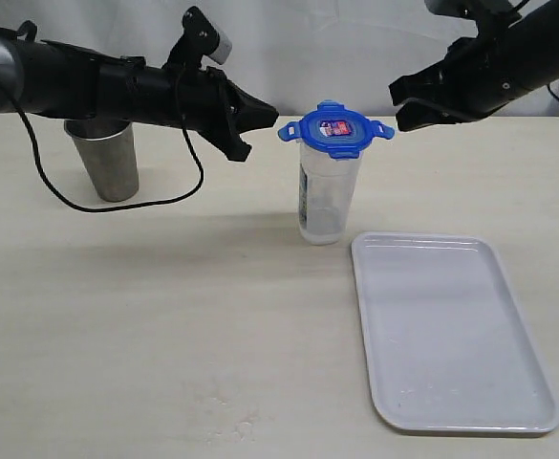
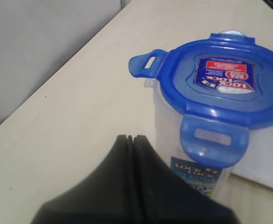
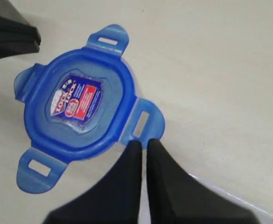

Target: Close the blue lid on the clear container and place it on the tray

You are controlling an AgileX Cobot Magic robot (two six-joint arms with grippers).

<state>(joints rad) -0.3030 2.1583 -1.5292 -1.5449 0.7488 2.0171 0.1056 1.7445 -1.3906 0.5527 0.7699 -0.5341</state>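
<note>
Front overview; wrist close-ups (shared blue lid)

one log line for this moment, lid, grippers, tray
lid: resting on container, flaps out | left gripper: shut, beside lid | right gripper: shut, beside lid | tray: nothing on it

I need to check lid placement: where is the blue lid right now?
In the exterior view, the blue lid sits atop the clear container at table centre, between both grippers, just behind the tray.

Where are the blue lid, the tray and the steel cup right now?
blue lid [image 1: 335, 128], exterior view, on its red-and-white label.
tray [image 1: 451, 335], exterior view, on its bare white floor.
steel cup [image 1: 110, 163], exterior view, on its side wall.
</note>
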